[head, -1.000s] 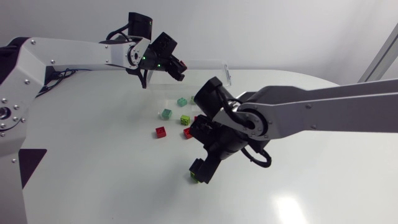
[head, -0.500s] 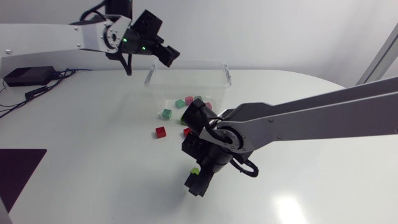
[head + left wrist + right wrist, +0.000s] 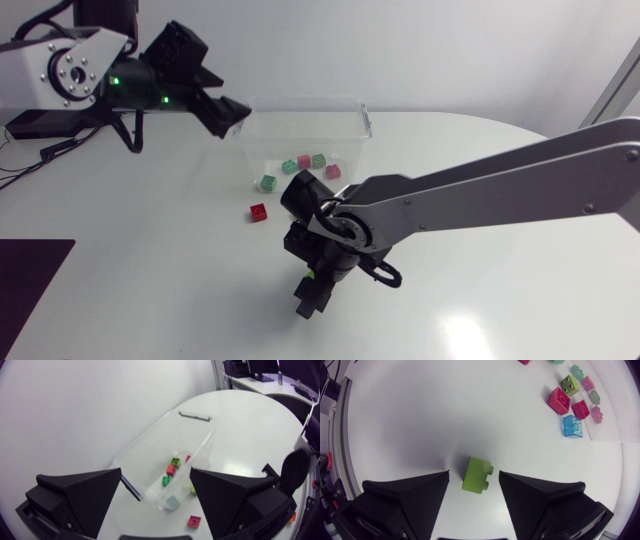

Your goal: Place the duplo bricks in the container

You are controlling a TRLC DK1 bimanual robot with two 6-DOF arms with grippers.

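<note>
The clear container point(image 3: 352, 108) stands at the back of the table with several small bricks inside, among them a green one point(image 3: 285, 166) and a pink one point(image 3: 303, 160). A teal brick point(image 3: 267, 183) and a red brick point(image 3: 258, 210) lie on the table just in front of it. My left gripper point(image 3: 228, 112) hangs open and empty left of the container point(image 3: 200, 435). My right gripper point(image 3: 312, 292) points down at the table's front. A lime brick point(image 3: 476, 476) lies between its fingers point(image 3: 420, 492) with a gap on each side, so it is open.
In the right wrist view two red bricks point(image 3: 559, 400), a clear blue one point(image 3: 571, 426) and a green one point(image 3: 568, 383) lie ahead of the gripper near the container wall. White table surface spreads around the lime brick. A black pad point(image 3: 40, 265) sits at the left edge.
My left gripper opened and drew back to the left, away from above the container. My right gripper came down around the lime brick and its fingers have narrowed.
</note>
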